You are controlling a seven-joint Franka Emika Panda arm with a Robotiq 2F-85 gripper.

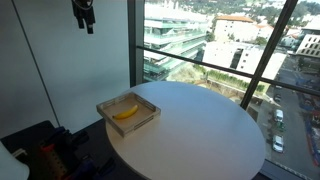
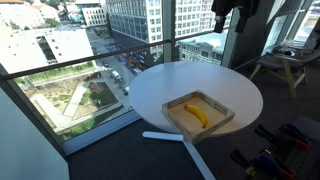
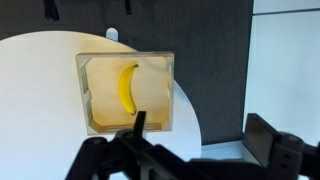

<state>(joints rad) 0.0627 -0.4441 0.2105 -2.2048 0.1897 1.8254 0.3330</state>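
Since the gripper (image 1: 86,27) hangs high above the round surface (image 3: 40,90) with jaws spread and empty, a good descent, I judge, runs straight down, straddling the narrow middle of the banana (image 3: 127,87), clear of the walls; one banana lies in one tray (image 3: 171,95), near the surface's edge.

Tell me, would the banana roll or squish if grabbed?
Probably no rolling: the banana is curved, lying flat in the wooden tray, whose walls would stop it. Its smooth-looking peel might slip; hard squeezing likely bruises it.
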